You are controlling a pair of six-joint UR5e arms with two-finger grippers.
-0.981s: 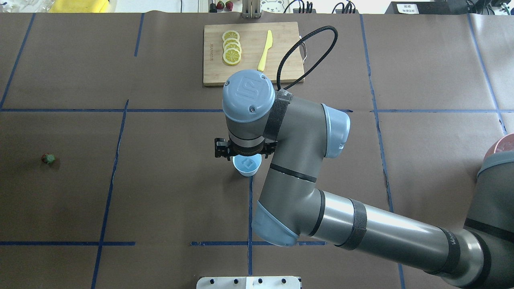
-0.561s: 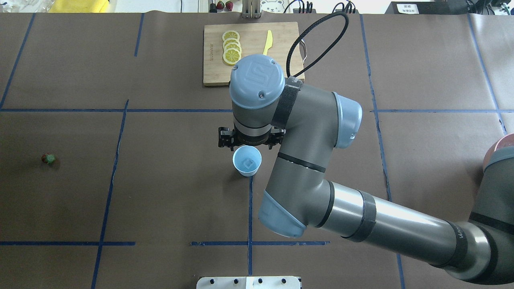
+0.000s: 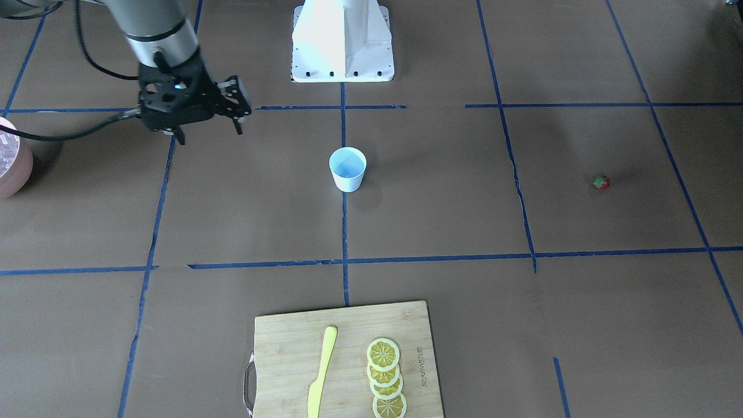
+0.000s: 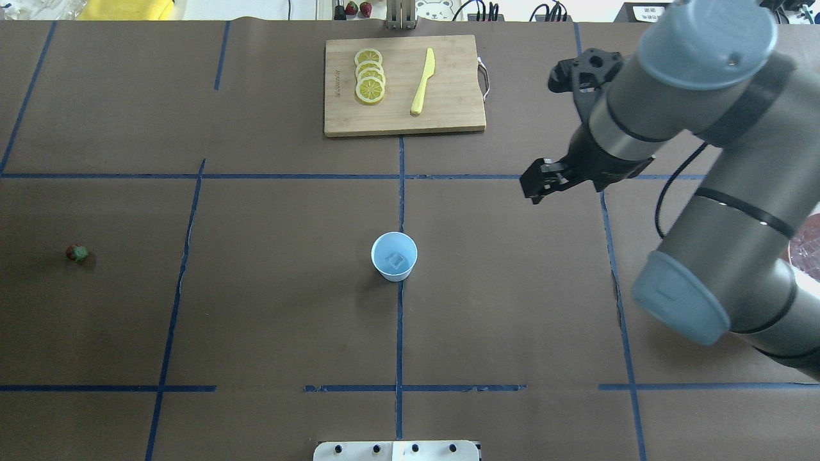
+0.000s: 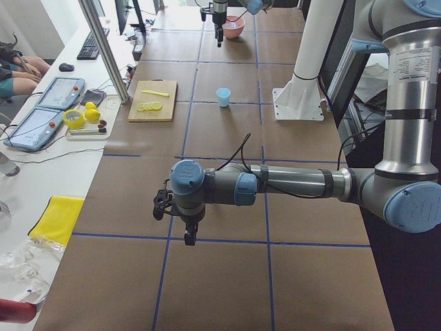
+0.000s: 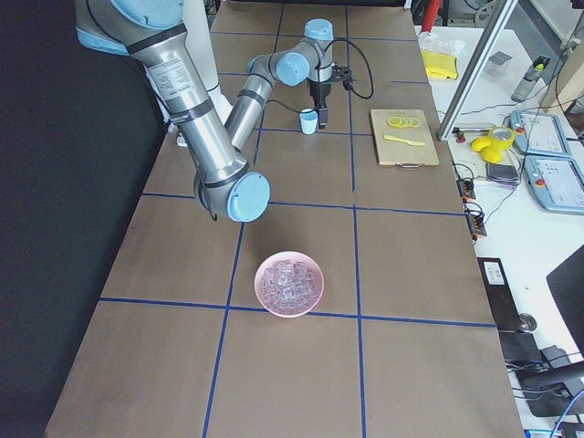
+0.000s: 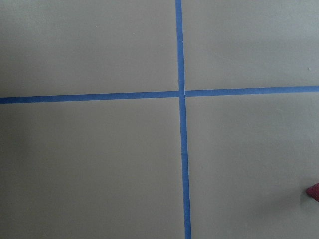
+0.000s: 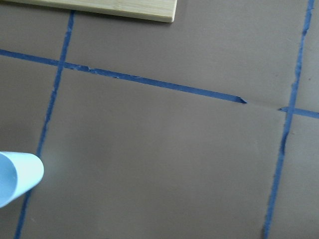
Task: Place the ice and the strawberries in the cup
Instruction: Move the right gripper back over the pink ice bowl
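Observation:
The white cup [image 4: 394,256] stands at the table's middle with one ice cube [image 4: 398,260] on its pale blue bottom. More ice [image 6: 290,281] fills the pink bowl [image 3: 13,174] at the table's right end. My right gripper [image 3: 209,130] hangs open and empty in the air between cup and bowl, well clear of both. The strawberry [image 4: 77,253] lies alone far to the left, and its red tip [image 7: 314,191] shows at the left wrist view's edge. My left gripper [image 5: 187,236] points down near it; I cannot tell whether it is open or shut.
A bamboo cutting board [image 4: 448,115] at the far middle carries lemon slices [image 4: 369,77] and a yellow knife [image 4: 423,82]. Blue tape lines cross the brown table cover. The robot's white base plate [image 3: 342,64] sits at the near edge.
My right arm has lifted away from just above the cup and swung to the table's right. The cup and the ice cube in it have stayed put, as has the strawberry.

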